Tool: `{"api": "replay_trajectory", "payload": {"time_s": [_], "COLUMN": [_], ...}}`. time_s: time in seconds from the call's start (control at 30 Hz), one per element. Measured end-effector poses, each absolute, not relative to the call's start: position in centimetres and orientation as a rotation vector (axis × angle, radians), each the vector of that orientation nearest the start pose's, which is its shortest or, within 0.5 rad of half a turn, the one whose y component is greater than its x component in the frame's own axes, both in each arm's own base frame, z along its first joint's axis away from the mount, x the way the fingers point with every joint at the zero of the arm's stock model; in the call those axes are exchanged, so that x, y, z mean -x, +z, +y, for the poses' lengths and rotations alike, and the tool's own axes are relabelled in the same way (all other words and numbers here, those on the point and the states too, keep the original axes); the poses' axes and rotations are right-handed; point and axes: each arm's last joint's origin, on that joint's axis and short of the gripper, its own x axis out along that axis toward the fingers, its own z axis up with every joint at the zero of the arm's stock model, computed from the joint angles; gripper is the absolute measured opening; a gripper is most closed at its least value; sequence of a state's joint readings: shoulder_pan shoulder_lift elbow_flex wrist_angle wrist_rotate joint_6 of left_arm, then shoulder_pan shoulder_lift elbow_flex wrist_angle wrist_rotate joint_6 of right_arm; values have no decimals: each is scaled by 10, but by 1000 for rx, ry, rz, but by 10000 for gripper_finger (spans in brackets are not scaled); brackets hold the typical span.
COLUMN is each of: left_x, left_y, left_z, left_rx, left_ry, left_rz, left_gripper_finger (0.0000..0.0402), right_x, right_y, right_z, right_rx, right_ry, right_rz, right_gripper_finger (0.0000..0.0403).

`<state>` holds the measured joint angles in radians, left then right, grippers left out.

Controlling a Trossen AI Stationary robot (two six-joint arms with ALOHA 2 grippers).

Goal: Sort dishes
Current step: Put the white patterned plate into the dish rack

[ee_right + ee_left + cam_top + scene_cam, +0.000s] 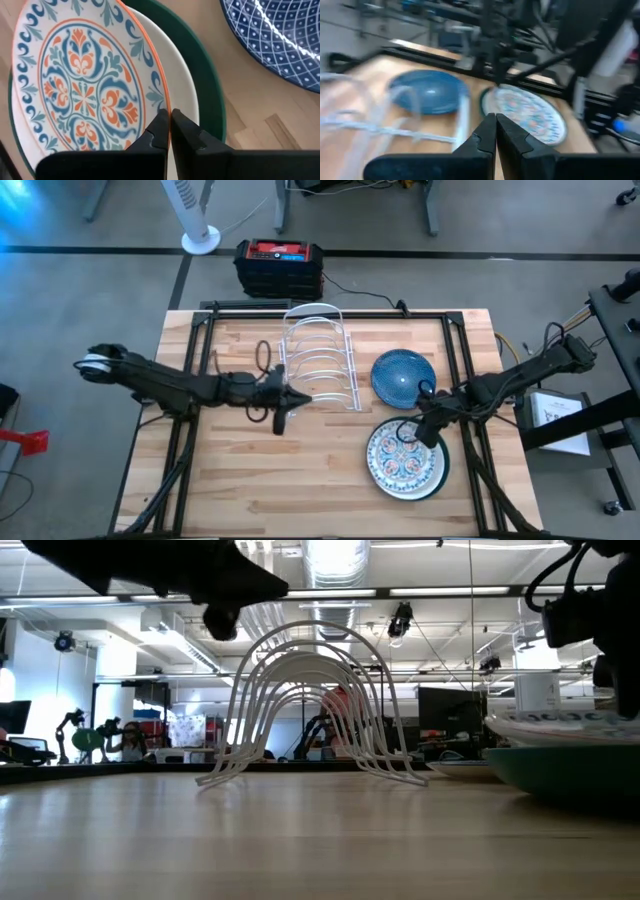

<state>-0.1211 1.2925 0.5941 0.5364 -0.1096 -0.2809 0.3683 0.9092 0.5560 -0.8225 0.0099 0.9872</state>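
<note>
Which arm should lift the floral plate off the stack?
Right, probably. The right gripper is shut on the floral plate at its rim, atop the stack. The left gripper hangs shut near the wire rack, farther away.

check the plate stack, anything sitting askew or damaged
No damage shows. The floral plate sits off-centre on the plain white plate, itself off-centre on the green plate. The right gripper is shut on the floral plate's rim. The blue plate lies apart.
</note>
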Motion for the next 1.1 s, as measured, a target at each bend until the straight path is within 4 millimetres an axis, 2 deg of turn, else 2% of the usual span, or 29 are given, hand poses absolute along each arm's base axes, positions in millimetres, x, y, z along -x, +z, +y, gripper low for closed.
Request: {"api": "replay_trajectory", "payload": {"time_s": [0.17,0.4,0.53,0.73,1.1], "left_x": [-307,-374,-400,-405,-398], "left_y": [209,206,208,217,251], "left_z": [-39,-47,-51,-53,-65], "left_rx": [266,265,314,288,208], "left_ry": [-125,-129,-187,-116,-133], "left_rz": [274,404,412,553,612], "left_gripper_finger": [0,0,0,0,0], "right_x": [-135,-135,-133,-130,-128], "right_y": [195,197,199,203,206], "right_z": [51,51,51,49,48], "right_rx": [-603,-563,-541,-533,-508], "right_ry": [-276,-241,-216,-188,-180], "right_rz": [1194,1186,1175,1139,1105], "right_gripper_finger": [0,0,0,0,0]}}
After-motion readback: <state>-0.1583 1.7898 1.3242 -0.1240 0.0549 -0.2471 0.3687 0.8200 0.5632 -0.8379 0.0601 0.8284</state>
